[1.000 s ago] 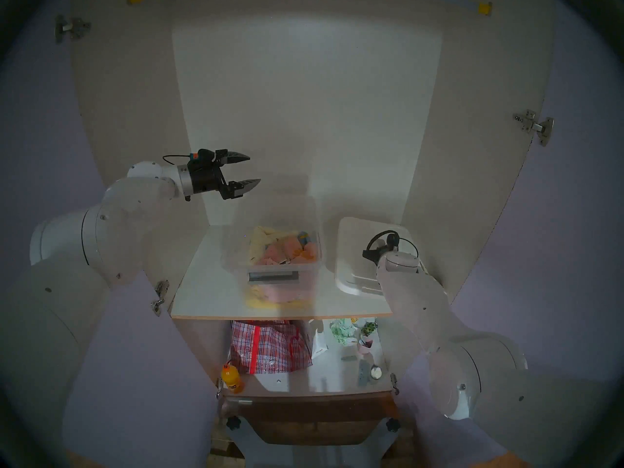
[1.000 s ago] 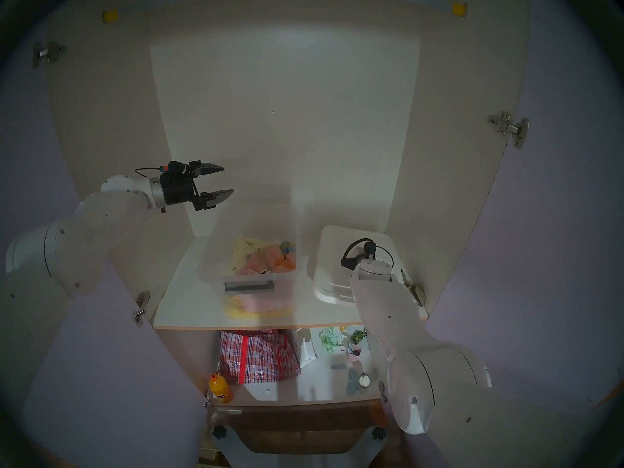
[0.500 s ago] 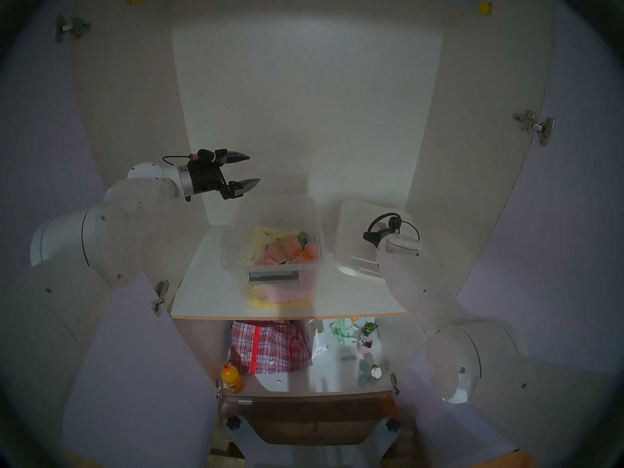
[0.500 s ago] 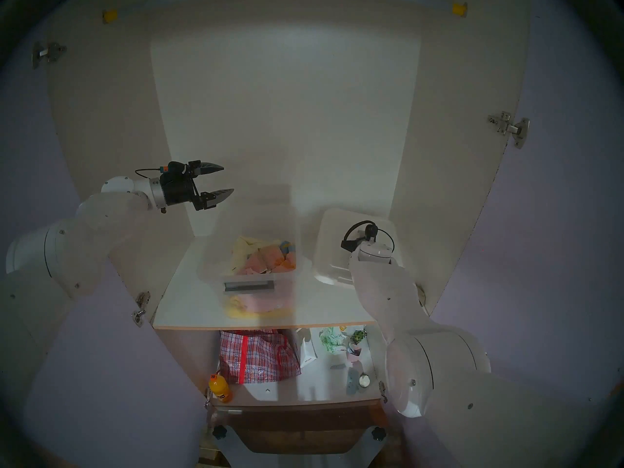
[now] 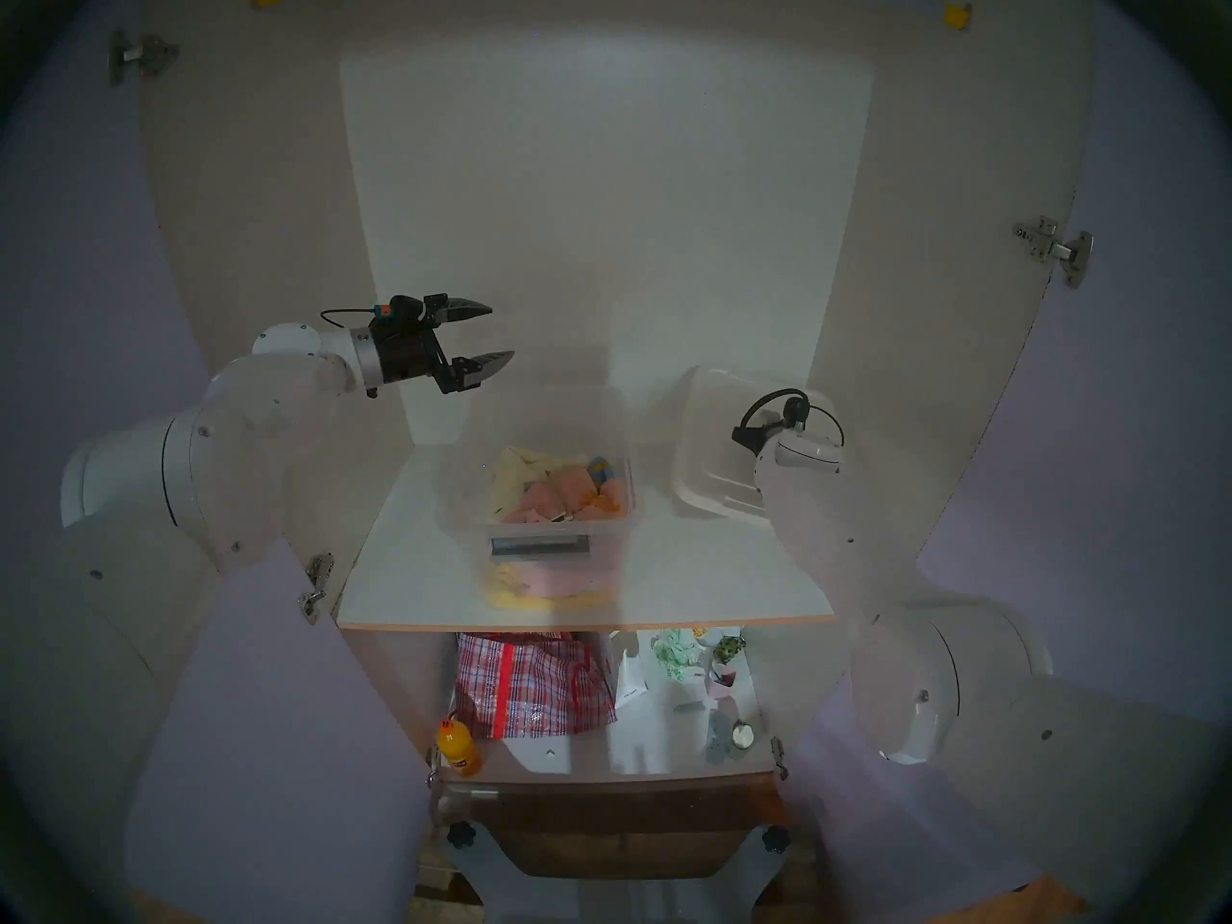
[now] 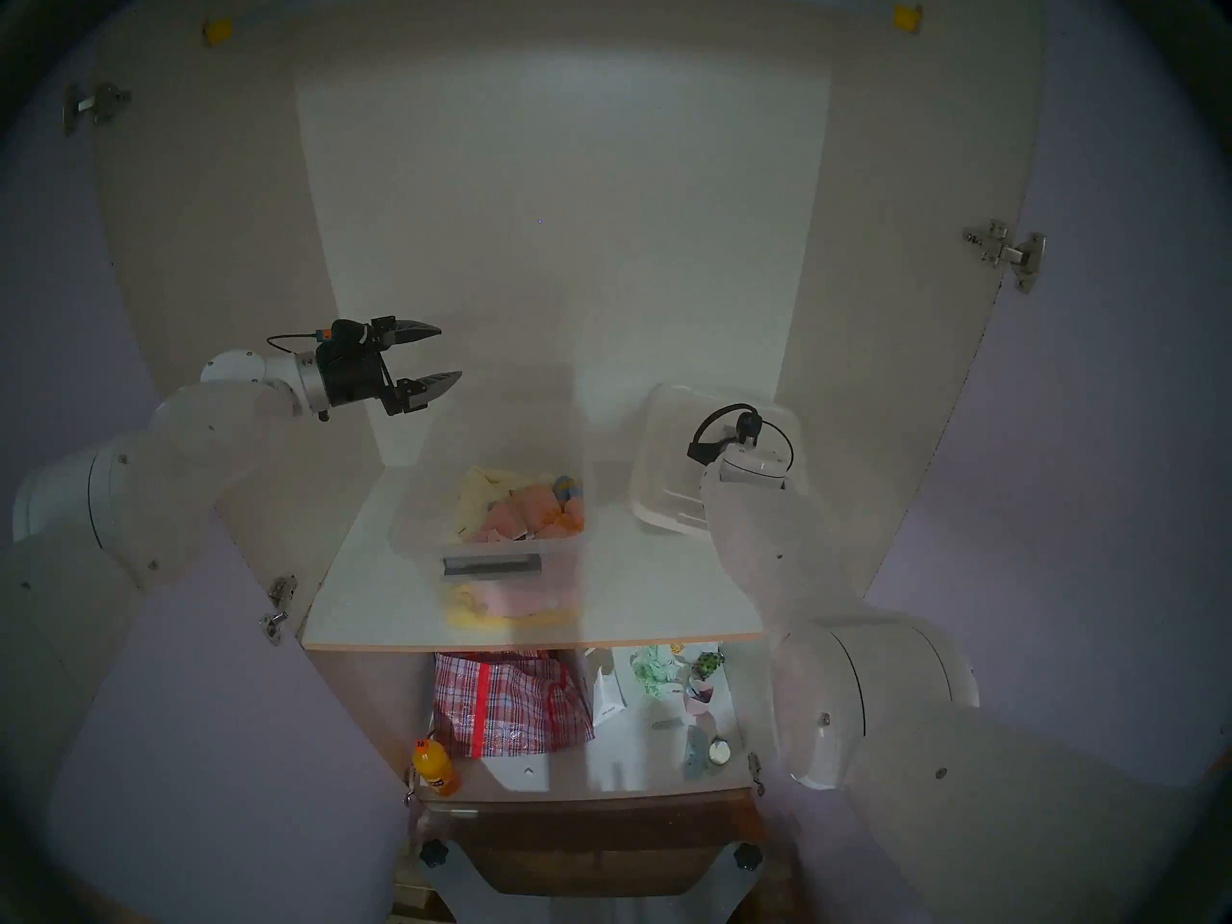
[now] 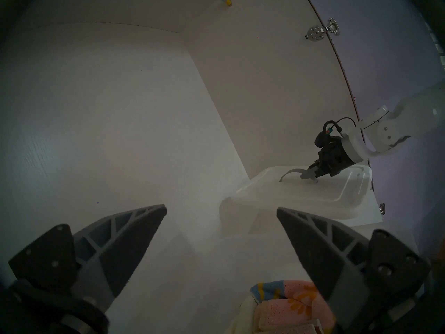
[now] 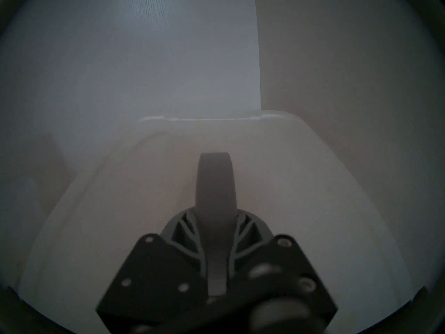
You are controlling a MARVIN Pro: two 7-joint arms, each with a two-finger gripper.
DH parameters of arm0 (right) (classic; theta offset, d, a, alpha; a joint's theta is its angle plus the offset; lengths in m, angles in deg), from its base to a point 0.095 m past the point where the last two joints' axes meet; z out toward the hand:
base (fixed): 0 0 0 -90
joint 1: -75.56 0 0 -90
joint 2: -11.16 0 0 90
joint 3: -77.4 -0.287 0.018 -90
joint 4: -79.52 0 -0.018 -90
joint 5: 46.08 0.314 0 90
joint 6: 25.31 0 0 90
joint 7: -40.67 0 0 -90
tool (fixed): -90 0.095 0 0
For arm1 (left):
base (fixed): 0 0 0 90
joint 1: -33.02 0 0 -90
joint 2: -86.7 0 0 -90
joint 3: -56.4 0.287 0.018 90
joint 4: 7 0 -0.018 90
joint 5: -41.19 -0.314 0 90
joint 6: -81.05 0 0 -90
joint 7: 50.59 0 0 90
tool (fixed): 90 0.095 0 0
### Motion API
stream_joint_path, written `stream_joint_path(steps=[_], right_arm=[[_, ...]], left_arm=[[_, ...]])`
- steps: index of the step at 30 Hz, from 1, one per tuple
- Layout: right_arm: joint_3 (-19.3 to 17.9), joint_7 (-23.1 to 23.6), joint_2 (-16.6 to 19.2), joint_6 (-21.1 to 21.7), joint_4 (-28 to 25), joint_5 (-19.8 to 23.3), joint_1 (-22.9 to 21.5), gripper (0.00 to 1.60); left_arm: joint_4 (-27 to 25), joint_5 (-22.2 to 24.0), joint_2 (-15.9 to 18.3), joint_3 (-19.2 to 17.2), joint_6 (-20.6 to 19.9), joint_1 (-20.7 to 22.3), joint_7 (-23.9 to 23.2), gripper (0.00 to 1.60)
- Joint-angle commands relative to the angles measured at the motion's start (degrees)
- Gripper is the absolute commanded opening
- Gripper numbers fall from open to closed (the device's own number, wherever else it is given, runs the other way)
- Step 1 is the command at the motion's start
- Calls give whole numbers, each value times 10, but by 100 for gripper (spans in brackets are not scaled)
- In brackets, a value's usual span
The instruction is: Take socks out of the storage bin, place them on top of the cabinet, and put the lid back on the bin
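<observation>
At mid-left of the head view, left gripper (image 5: 499, 334) hangs w/ jaws spread wide, holding nothing, above and just left of the bin (image 5: 540, 544). Bin sits open at frame centre on the cabinet shelf (image 5: 413, 569), pink and yellow cloth inside; no socks can be made out. Right of the bin, lid (image 5: 710, 436) hangs tilted, clear of the shelf, its long axis running front-to-back. Right gripper (image 7: 304, 175) is clenched on the lid's grey strip handle (image 8: 215, 181). Judgement: lid must travel leftward in frame to cover the bin; right arm carries it.
</observation>
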Motion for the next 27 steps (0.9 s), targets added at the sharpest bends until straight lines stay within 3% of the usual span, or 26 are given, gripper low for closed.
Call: stream_joint_path(steps=[1, 27], right_arm=[[3, 2, -7, -6, -15, -1, -47, 0], [44, 7, -101, -2, 29, -2, -89, 0]], left_arm=[[-11, 5, -2, -5, 4, 18, 0, 160], [-10, 5, -3, -7, 13, 11, 9, 160]])
